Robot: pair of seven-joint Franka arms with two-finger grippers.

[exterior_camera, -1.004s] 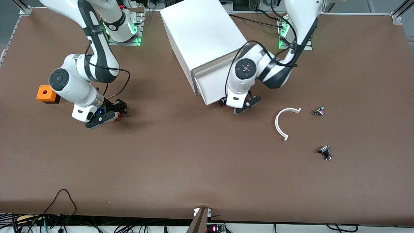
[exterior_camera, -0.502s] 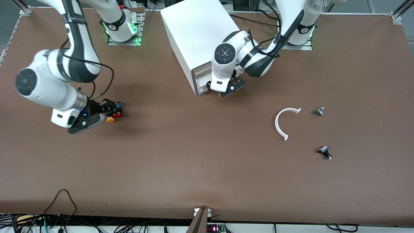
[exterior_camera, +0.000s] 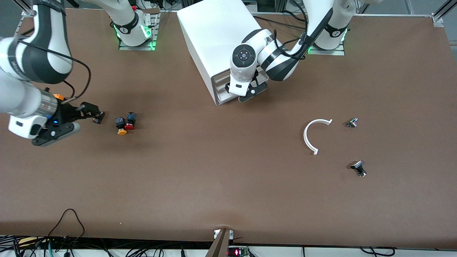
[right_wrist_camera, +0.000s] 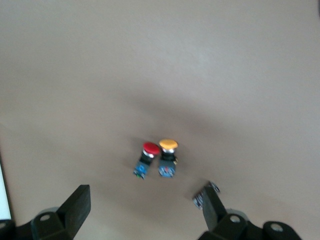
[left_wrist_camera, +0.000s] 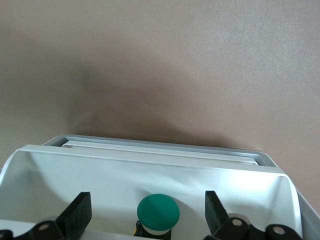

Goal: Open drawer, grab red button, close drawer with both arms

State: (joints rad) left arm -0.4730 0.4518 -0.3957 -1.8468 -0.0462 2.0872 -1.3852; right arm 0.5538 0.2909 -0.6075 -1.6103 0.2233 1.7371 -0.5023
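I have the left arm bent down over the cabinet (exterior_camera: 221, 39), its left tool (exterior_camera: 247, 93) at the cabinet's front over the drawer (left_wrist_camera: 150, 175), fingers (left_wrist_camera: 77, 215) spread apart with nothing between them. Its wrist view shows a green button (left_wrist_camera: 158, 212) lying in that drawer. My right arm is high over its end of the bench (exterior_camera: 214, 185), far from the cabinet; the right tool (exterior_camera: 69, 119) hangs above the bench with fingers apart, empty. The red button (exterior_camera: 129, 121) lies on the bench beside the yellow button (exterior_camera: 121, 126), touching it, far below the right tool's tips.
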